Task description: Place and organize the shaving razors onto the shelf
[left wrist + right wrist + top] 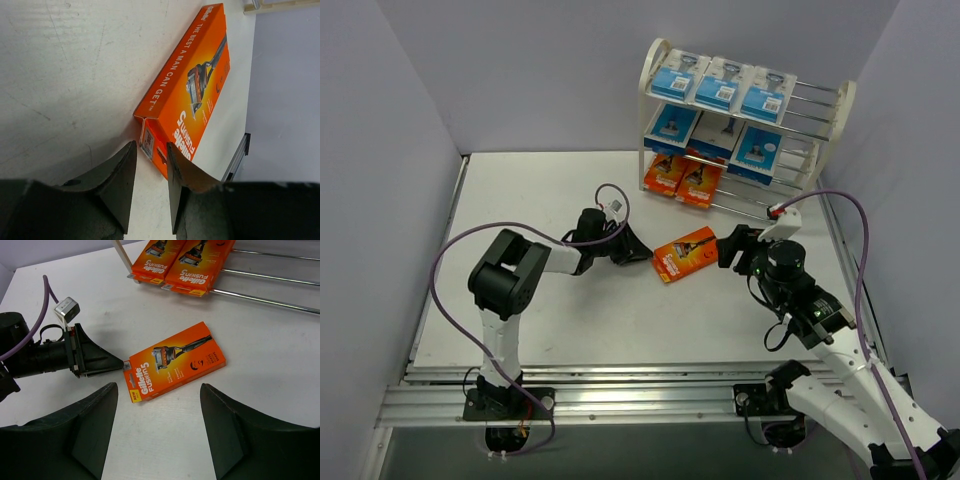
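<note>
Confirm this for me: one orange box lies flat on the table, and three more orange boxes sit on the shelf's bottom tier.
Wrong on the count. The bottom tier of the shelf holds two orange boxes, not three, as the top external view shows. The rest stands: one orange box lies flat on the table.

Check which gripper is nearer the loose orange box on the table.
Left. The left gripper has its jaws right at one end of the orange box; the right gripper hangs open, a little back from it on the opposite side.
</note>
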You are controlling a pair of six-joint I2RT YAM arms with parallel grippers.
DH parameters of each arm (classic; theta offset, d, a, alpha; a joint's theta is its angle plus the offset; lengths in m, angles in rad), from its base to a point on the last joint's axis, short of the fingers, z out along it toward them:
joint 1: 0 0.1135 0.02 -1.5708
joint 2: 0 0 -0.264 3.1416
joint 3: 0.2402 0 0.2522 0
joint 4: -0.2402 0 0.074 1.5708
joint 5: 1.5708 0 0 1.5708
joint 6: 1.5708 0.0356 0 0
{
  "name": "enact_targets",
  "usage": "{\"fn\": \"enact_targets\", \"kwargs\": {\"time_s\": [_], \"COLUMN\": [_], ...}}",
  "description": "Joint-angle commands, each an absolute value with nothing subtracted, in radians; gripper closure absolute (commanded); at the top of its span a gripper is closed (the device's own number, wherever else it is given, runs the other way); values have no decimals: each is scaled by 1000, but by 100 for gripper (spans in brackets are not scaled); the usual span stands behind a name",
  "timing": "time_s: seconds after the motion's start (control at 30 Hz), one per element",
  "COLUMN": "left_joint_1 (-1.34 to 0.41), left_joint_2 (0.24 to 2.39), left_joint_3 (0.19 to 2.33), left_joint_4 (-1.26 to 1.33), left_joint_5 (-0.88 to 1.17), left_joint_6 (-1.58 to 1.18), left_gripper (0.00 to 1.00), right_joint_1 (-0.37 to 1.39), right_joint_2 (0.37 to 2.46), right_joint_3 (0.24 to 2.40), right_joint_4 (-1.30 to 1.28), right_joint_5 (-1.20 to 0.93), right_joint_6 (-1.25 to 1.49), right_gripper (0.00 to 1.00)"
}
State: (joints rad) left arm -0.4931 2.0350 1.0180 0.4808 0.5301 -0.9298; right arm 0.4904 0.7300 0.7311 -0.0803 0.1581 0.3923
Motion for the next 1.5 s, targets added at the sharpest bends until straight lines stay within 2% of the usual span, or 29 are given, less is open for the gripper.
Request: {"fn": "enact_targets", "kwargs": {"time_s": [0.0, 0.17, 0.4, 0.87, 1.03, 1.47], "left_joint_1": [-485, -483, -483, -488, -488, -561], "left_joint_2": [2066, 2105, 2129, 2172, 2191, 2105], "left_joint_3": [1077, 1103, 1103, 1104, 1092, 1052], "left_joint_4": [440, 433, 489, 578, 678, 721], "left_joint_5": [560, 580, 604, 637, 657, 523], "left_joint_6": [-893, -896, -937, -1000, -1074, -1062], "left_gripper": [61, 62, 71, 73, 97, 98], "right_joint_1": [483, 483, 485, 483, 485, 485], "right_joint_2": [712, 704, 703, 672, 675, 689], "right_joint_3": [729, 729, 724, 719, 719, 747], "right_joint_4": [-77, -78, -75, -71, -68, -61], "right_joint_5": [181, 184, 184, 192, 189, 219], "right_joint_6": [382, 382, 382, 377, 376, 376], "right_gripper": [37, 37, 37, 38, 38, 38]}}
